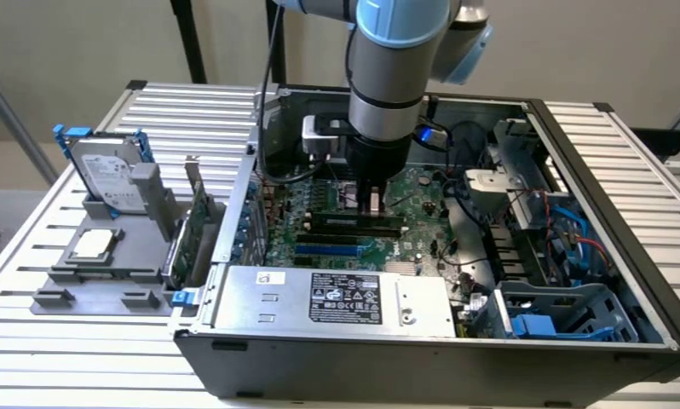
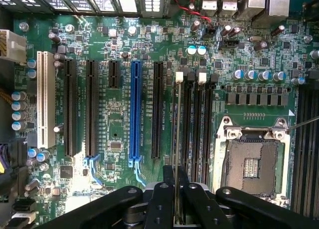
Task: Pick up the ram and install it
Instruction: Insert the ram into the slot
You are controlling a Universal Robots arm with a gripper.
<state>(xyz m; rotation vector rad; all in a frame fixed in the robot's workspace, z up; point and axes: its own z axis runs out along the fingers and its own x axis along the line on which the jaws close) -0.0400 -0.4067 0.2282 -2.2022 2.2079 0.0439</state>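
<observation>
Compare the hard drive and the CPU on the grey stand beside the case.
The hard drive is propped up on edge and leans back; the CPU lies flat. The hard drive is much larger and oblong; the CPU is small and square. The hard drive has blue rails along its sides; the CPU has none. Both have silvery faces and sit on the stand at the exterior view's left.

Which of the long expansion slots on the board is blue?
The blue slot, in the middle of the row: black slots flank it, and a white slot sits at the row's end.
</observation>
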